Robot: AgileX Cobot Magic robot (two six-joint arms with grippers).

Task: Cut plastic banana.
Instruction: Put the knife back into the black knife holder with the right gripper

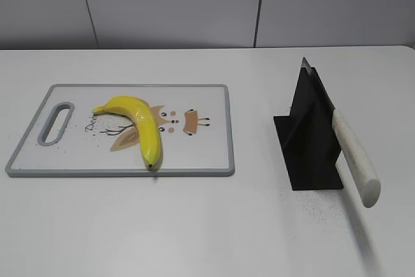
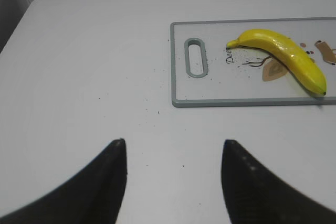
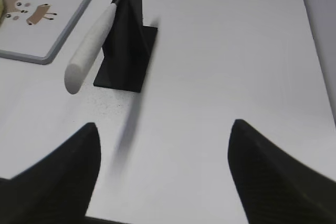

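**Both grippers clear of the table items, knife in its stand, banana whole**

White table (image 1: 194,225) fills the scene, grey wall panels behind. Nothing is gripped yet.

Cutting board (image 1: 214,160), white with grey rim and a handle slot at its left end, lies flat on the left half of the table. Plastic banana (image 1: 139,128) rests on the board, whole and uncut. Its long axis runs on a slant: stem end toward the handle slot and the back, dark tip down at the board's front edge, just inside the rim. Nothing else sits on the board besides its printed picture.

Black knife stand (image 1: 308,141) stands on the right half, well apart from the board. Knife (image 1: 353,157) is slotted in it, blade hidden in the stand, white handle jutting out toward the front right, tilted down, free of the table.

Left gripper (image 2: 173,182): fingers spread, nothing between them, above bare table. Banana lies ahead and to the right in the left wrist view, well apart.

Right gripper (image 3: 163,177): fingers spread wide, empty. Knife handle lies ahead and to the left in the right wrist view, butt end pointing back toward the gripper. Right arm is the nearer one to the knife, left arm nearer the banana.

Judgement: first step is the right gripper taking the handle; the left could steady the banana.
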